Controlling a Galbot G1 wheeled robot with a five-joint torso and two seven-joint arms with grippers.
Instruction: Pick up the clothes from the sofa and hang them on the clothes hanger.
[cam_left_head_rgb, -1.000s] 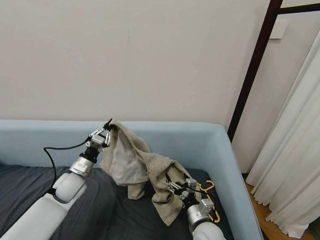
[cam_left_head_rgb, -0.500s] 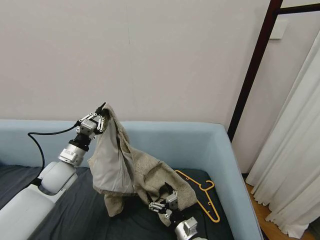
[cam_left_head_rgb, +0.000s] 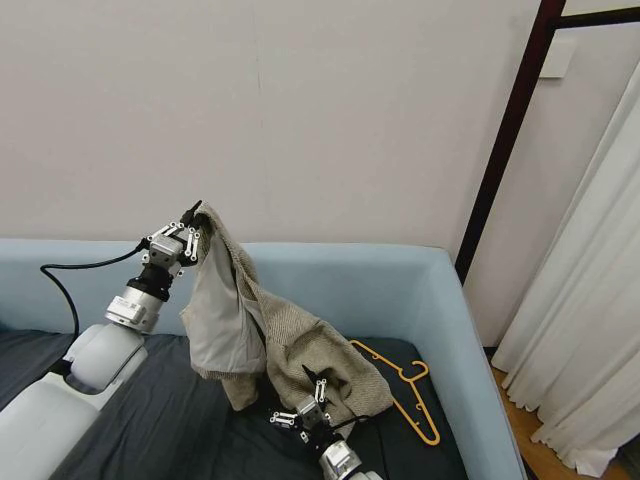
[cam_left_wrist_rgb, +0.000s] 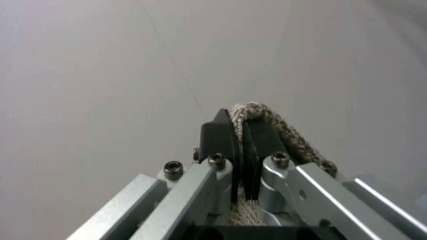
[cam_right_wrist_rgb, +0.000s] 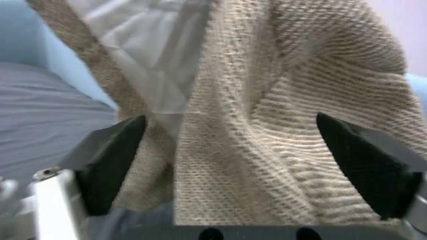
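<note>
Left hand (cam_left_head_rgb: 190, 216) is up in front of the wall (cam_left_head_rgb: 330, 110), above the sofa (cam_left_head_rgb: 400, 280) backrest, and pinches the top edge of the garment (cam_left_head_rgb: 250, 320) between its fingers. The garment hangs below and right of this hand, its lower folds resting on the sofa seat.

Right hand (cam_left_head_rgb: 298, 402) is low over the seat, just before those lower folds, fingers spread wide, cloth facing the gap.

The hanger (cam_left_head_rgb: 400, 390) lies flat on the seat, right of the right hand and just beside the folds. The curtain (cam_left_head_rgb: 590, 330) hangs further right, past the sofa's end.
</note>
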